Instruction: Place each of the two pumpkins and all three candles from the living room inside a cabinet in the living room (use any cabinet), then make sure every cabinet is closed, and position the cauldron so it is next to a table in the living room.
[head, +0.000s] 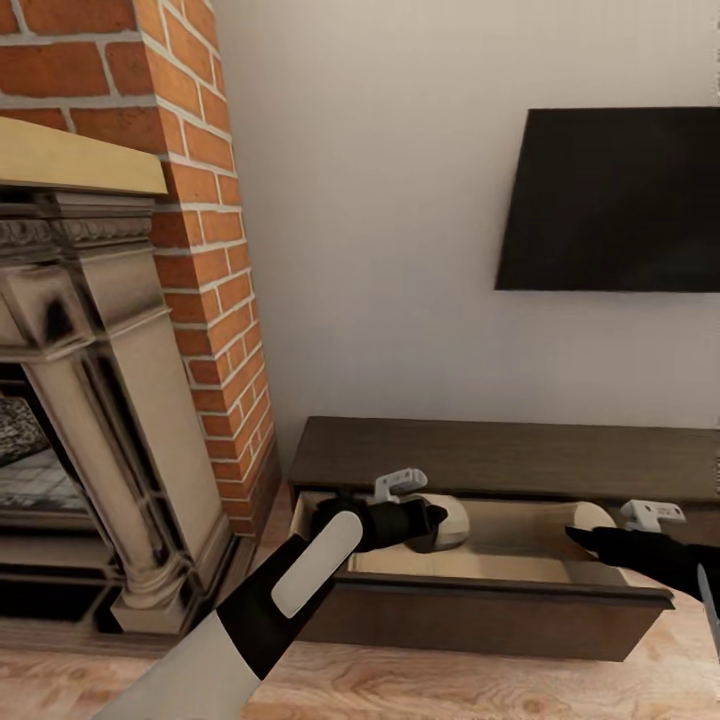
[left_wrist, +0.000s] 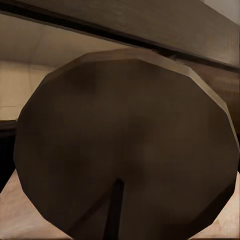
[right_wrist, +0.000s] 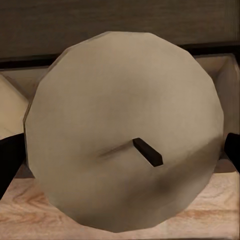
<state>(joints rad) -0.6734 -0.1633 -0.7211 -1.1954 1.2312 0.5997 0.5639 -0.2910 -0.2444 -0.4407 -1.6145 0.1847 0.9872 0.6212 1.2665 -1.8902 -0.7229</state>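
Left gripper (head: 440, 527) clasps a candle (head: 450, 522) inside the cabinet's (head: 500, 455) open drawer (head: 500, 590); right gripper (head: 585, 540) clasps a second candle (head: 588, 515) over the same drawer. Judged step: stowing candles. Next, each claw should let go and lift clear.

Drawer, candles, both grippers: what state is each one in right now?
Drawer: pulled open, pale inside showing.
Left candle: held over the open drawer by the left gripper.
Right candle: held over the drawer's right end by the right gripper.
Cabinet: not closed yet.
TV: screen dark.
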